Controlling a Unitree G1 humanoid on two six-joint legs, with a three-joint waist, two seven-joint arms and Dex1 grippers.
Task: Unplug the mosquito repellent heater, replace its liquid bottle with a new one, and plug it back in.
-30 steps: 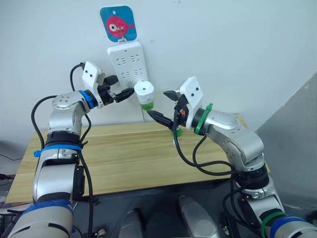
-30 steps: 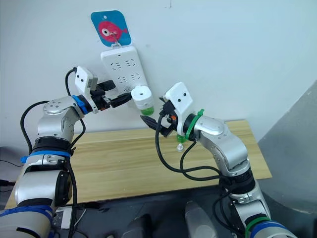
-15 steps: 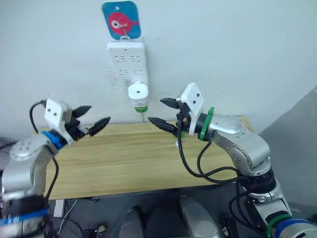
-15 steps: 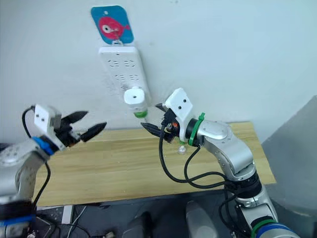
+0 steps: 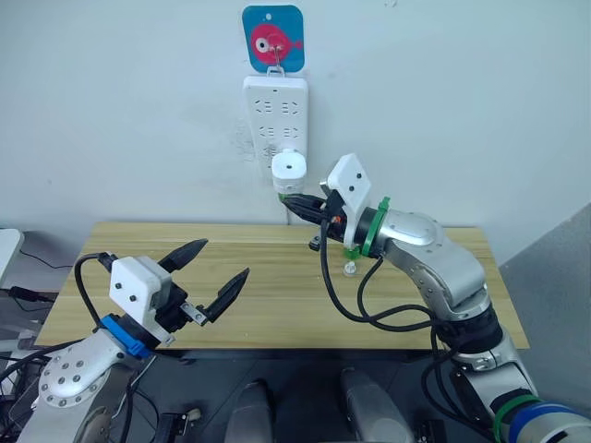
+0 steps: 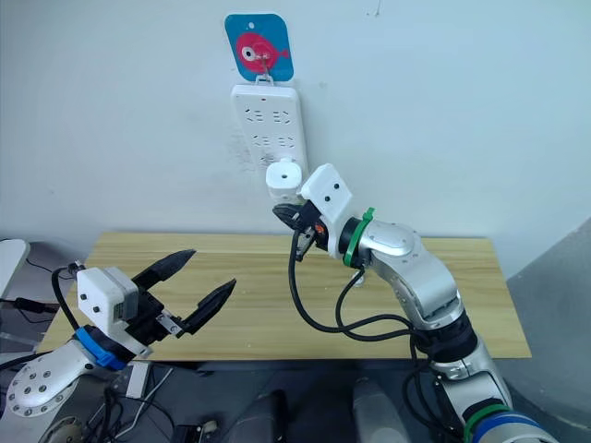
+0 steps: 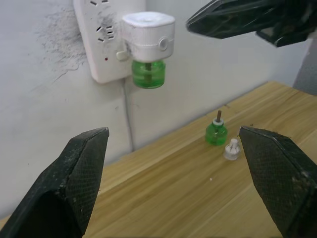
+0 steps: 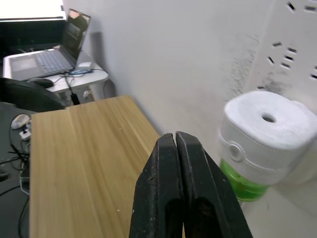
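1. Left eye view: the mosquito repellent heater (image 5: 289, 168) sits plugged into the power strip (image 5: 274, 118) on the wall, a green bottle under it. The task is not quite finished.
2. Left wrist view: left gripper (image 7: 178, 171) fingers spread wide, empty; a spare bottle (image 7: 216, 132) and cap (image 7: 231, 149) stand on the counter (image 7: 163, 188).
3. Right wrist view: right gripper (image 8: 176, 144) fingers pressed together beside the heater; next it pushes the heater firmly into the strip.

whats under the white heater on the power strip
A green liquid bottle hangs under the heater, its wick running up inside. The heater's prongs are hidden in the power strip.
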